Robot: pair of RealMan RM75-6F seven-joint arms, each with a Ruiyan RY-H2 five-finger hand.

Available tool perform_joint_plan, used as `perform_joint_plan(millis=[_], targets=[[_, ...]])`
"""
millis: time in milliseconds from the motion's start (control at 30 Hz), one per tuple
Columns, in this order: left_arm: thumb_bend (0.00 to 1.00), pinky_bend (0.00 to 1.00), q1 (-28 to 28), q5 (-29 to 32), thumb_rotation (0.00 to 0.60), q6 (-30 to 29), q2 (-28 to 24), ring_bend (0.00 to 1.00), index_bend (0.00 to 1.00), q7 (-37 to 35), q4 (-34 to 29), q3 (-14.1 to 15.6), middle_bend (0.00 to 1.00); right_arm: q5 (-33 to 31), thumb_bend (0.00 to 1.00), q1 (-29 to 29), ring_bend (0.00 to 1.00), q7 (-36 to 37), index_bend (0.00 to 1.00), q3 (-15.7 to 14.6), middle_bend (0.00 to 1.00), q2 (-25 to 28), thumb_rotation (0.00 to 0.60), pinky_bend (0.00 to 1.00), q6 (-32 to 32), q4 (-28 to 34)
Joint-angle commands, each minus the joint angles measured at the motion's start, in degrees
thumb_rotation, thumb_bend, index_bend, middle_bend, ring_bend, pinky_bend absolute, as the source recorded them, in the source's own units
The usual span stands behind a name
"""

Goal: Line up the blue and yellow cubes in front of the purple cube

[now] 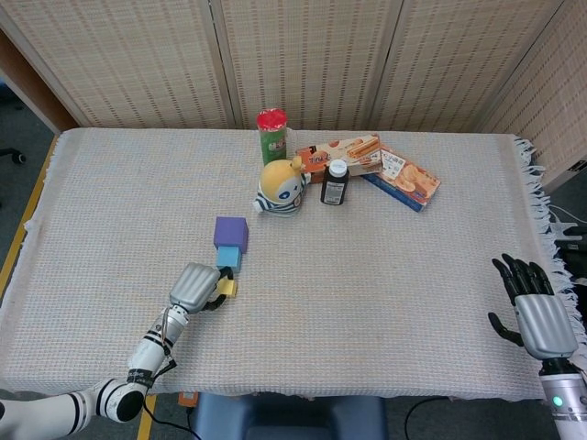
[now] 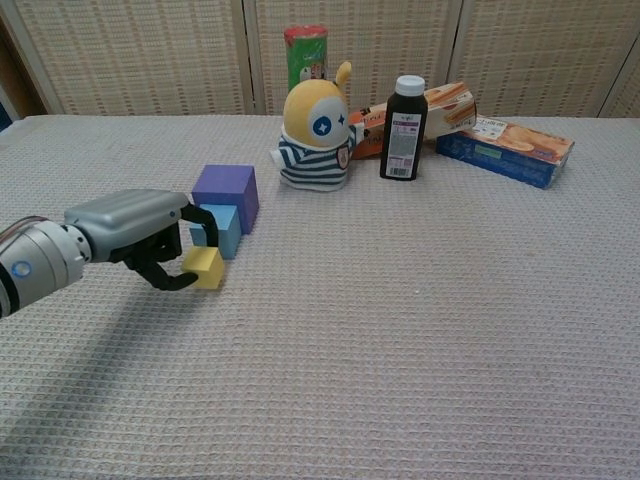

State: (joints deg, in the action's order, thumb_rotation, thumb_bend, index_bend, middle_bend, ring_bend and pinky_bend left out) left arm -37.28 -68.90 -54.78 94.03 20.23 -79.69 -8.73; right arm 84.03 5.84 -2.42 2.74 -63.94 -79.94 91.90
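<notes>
The purple cube stands left of the table's middle, with the blue cube touching its near side. My left hand holds the small yellow cube between its fingertips, just in front of the blue cube; the chest view shows it close above the cloth. My right hand stands open with its fingers spread at the table's near right edge, seen only in the head view.
At the back of the table are a yellow striped toy, a dark bottle, a green can and two snack boxes. A woven cloth covers the table.
</notes>
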Motion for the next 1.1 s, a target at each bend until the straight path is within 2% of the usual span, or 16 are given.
perform_joint_plan(millis=[33, 433, 900, 1100], targets=[[0.37, 1.0, -0.5, 0.0, 0.6, 0.5, 0.4, 1.0, 0.46, -0.5, 0.8, 0.1, 1.0, -0.3, 0.07, 0.1, 0.0, -0.1, 0.0, 0.1, 0.0, 0.0, 0.6, 0.0, 0.2, 0.0], [0.37, 1.0, -1.9, 0.0, 0.6, 1.2, 2.1, 1.0, 0.43, -0.4, 4.3, 0.6, 1.0, -0.9, 0.07, 0.0, 0.0, -0.3, 0.0, 0.2, 0.0, 0.2, 0.6, 0.0, 0.3, 0.3], [0.37, 1.0, -2.0, 1.1, 0.6, 0.9, 1.7, 1.0, 0.39, -0.1, 4.4, 0.9, 1.0, -0.7, 0.07, 0.3, 0.0, 0.6, 0.0, -0.3, 0.0, 0.9, 0.6, 0.0, 1.3, 0.9], [0.37, 1.0, -2.0, 1.3, 0.6, 0.7, 1.6, 1.0, 0.34, -0.2, 4.2, 0.9, 1.0, -0.9, 0.07, 0.4, 0.0, 0.3, 0.0, -0.4, 0.0, 0.9, 0.6, 0.0, 1.8, 1.0]])
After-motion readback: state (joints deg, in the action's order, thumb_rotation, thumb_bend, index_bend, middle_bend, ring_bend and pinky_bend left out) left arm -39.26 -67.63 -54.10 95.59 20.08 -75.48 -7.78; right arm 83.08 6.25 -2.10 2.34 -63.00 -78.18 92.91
